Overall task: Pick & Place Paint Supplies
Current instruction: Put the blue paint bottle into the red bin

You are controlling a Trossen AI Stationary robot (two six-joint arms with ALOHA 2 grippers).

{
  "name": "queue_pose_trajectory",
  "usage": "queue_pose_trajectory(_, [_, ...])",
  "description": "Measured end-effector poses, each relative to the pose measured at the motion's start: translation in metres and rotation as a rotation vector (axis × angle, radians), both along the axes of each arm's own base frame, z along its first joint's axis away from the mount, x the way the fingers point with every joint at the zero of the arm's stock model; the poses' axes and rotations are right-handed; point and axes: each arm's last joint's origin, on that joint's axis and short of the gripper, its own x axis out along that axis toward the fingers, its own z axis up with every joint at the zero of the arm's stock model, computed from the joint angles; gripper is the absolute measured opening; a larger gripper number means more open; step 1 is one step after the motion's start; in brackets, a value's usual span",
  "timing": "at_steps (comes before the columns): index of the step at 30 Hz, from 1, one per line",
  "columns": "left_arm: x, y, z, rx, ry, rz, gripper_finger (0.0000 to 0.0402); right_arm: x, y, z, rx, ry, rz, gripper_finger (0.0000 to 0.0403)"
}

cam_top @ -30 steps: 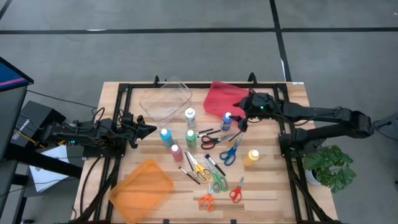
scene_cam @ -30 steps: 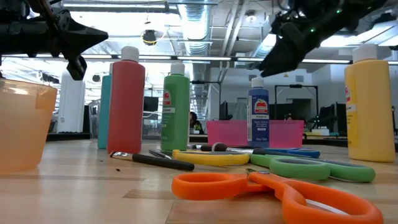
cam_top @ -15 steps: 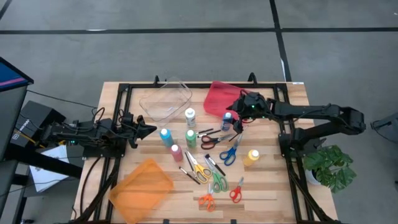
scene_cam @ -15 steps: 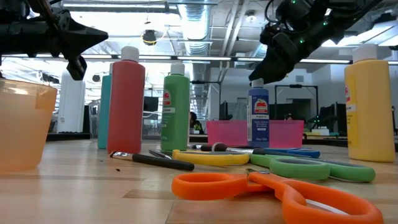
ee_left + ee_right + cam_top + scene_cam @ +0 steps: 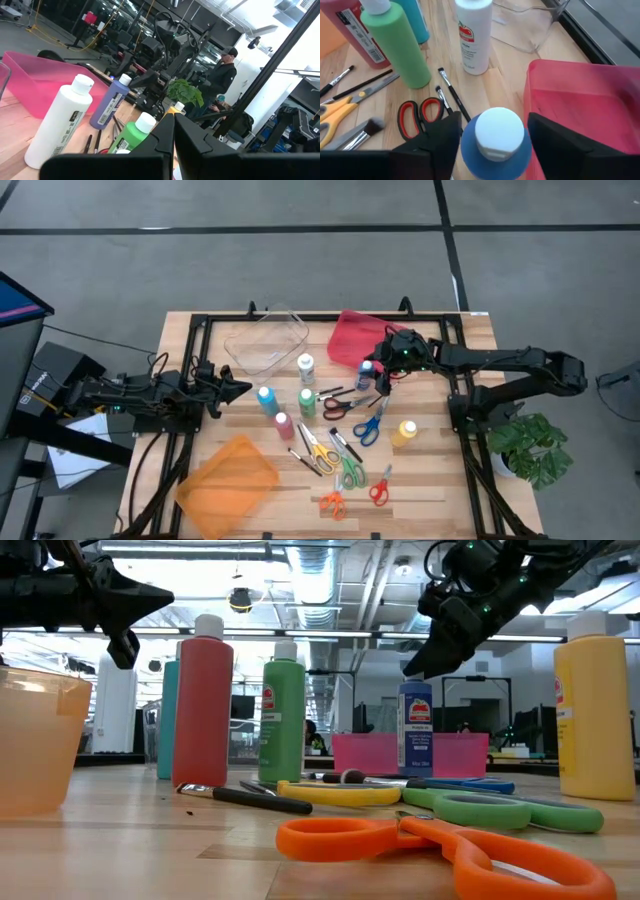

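The right tool (image 5: 492, 142) has been brought down over the small blue plastic paint bottle with a white cap (image 5: 492, 137), standing on the wooden desk (image 5: 430, 480) beside the pink plastic bin (image 5: 352, 335). Its fingers are apart, closing around the bottle; a grasp seems imminent. The left tool (image 5: 240, 388) is held together, waiting.

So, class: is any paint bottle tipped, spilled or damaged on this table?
Nothing stands out. The blue bottle stands upright between the right gripper's open fingers; the white, green and yellow bottles are upright and capped. The scissors lie flat and scattered.
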Motion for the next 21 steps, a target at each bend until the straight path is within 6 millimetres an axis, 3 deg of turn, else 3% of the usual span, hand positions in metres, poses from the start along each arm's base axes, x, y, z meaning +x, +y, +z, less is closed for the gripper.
queue_pose_trajectory(8, [0.000, 0.000, 0.000, 0.000, 0.000, 0.000, 0.0006, 0.000, 0.000, 0.000, -0.009, 0.001, 0.006, 0.0113])
queue_pose_trajectory(17, [0.000, 0.000, 0.000, 0.000, 0.000, 0.000, 0.0006, -0.002, 0.001, 0.003, 0.035, -0.022, -0.028, 0.0114])
queue_pose_trajectory(21, [0.000, 0.000, 0.000, 0.000, 0.000, 0.000, 0.0006, -0.004, 0.002, 0.024, 0.054, -0.104, -0.054, 0.0114])
